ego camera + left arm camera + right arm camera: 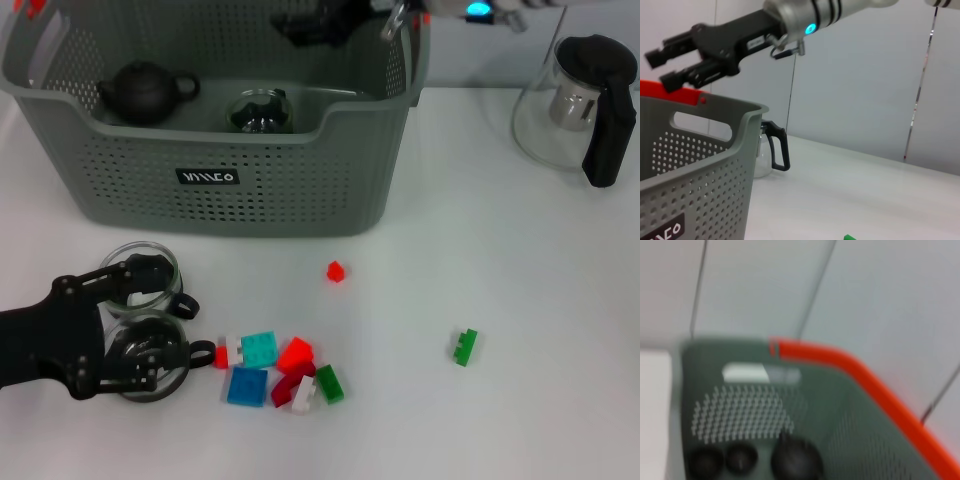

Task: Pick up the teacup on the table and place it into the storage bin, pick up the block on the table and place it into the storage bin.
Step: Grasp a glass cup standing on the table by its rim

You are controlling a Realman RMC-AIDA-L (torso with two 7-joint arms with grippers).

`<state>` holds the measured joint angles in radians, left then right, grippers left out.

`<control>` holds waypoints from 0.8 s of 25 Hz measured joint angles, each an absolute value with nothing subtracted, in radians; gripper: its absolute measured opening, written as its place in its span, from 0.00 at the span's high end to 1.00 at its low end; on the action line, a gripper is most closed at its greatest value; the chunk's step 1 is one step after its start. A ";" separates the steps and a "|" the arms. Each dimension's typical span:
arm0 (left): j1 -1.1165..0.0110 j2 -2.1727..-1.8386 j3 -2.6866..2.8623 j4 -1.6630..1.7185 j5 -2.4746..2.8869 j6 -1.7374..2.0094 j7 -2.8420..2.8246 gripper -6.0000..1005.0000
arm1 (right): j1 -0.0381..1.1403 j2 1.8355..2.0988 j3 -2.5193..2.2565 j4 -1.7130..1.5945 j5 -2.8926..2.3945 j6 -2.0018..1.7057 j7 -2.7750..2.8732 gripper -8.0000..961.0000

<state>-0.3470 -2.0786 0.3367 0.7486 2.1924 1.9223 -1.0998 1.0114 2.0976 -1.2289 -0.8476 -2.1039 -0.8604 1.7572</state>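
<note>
small black label (208, 177) on the storage bin (300, 190) front wall, white lettering not legible

The left gripper (165, 325) covers part of two glass cups (145, 345). The right gripper (665, 65) is cut off above the storage bin (300, 190). Dark things (790, 460) below it look blurry.

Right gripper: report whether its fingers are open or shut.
Open: in the left wrist view, the right gripper hangs above the storage bin, fingers apart, holding nothing.
</note>
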 joint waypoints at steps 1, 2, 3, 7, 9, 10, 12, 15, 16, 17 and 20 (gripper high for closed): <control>-0.346 -2.079 0.335 0.749 2.192 1.923 -1.100 0.10 | 0.986 2.098 -1.229 -0.895 -2.080 -0.886 1.759 0.34; -0.345 -2.079 0.332 0.749 2.192 1.924 -1.100 0.10 | 0.960 2.098 -1.229 -0.934 -2.055 -0.911 1.760 0.33; -0.345 -2.079 0.329 0.749 2.192 1.925 -1.100 0.10 | 0.930 2.098 -1.229 -0.980 -2.018 -0.939 1.758 0.31; -0.344 -2.082 0.312 0.749 2.191 1.928 -1.102 0.10 | 0.751 2.098 -1.238 -1.176 -1.826 -1.092 1.732 0.25; -0.344 -2.082 0.301 0.749 2.190 1.928 -1.102 0.10 | 0.713 2.099 -1.240 -1.202 -1.794 -1.124 1.724 0.23; -0.344 -2.083 0.296 0.748 2.190 1.928 -1.102 0.10 | 0.681 2.099 -1.240 -1.219 -1.766 -1.160 1.712 0.21; -0.343 -2.084 0.289 0.748 2.190 1.929 -1.102 0.10 | 0.616 2.097 -1.234 -1.239 -1.707 -1.238 1.685 0.20; -0.342 -2.084 0.282 0.747 2.189 1.933 -1.105 0.10 | 0.535 2.095 -1.212 -1.243 -1.656 -1.343 1.644 0.20; -0.342 -2.084 0.281 0.747 2.186 1.936 -1.105 0.10 | 0.482 2.095 -1.196 -1.242 -1.646 -1.395 1.622 0.20; -0.342 -2.085 0.280 0.747 2.183 1.939 -1.106 0.10 | 0.482 2.095 -1.196 -1.242 -1.646 -1.395 1.622 0.20; -0.344 -2.085 0.280 0.748 2.176 1.948 -1.108 0.10 | 0.415 2.095 -1.173 -1.233 -1.646 -1.439 1.597 0.21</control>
